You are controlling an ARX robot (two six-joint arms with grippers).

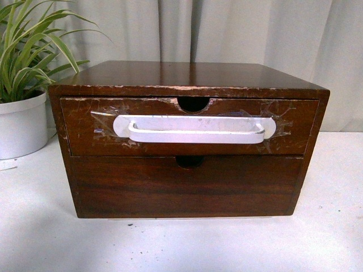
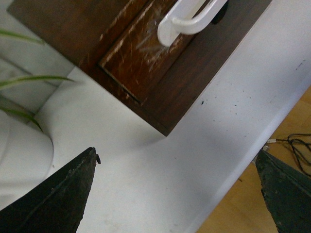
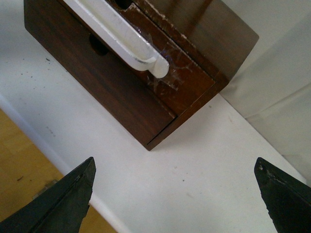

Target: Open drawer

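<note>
The drawer (image 1: 85, 133) is the upper one of a dark brown wooden chest (image 1: 187, 73) in the front view: scratched front, long white bar handle (image 1: 195, 130) under clear tape, half-round notch (image 1: 193, 103). It sits shut, flush with the chest. Neither arm shows in the front view. In the left wrist view my left gripper (image 2: 177, 167) is open over the white table, short of the drawer's end (image 2: 138, 58) and handle (image 2: 189, 22). In the right wrist view my right gripper (image 3: 175, 174) is open over the table, short of the drawer's other end (image 3: 187, 82) and handle (image 3: 121, 36).
A plain handleless lower drawer front (image 1: 187, 184) sits below. A potted plant in a white pot (image 1: 21, 122) stands left of the chest. The white table (image 1: 181, 243) ends near the grippers, with wooden floor (image 2: 252, 204) and a cable (image 2: 296, 145) beyond. Curtains hang behind.
</note>
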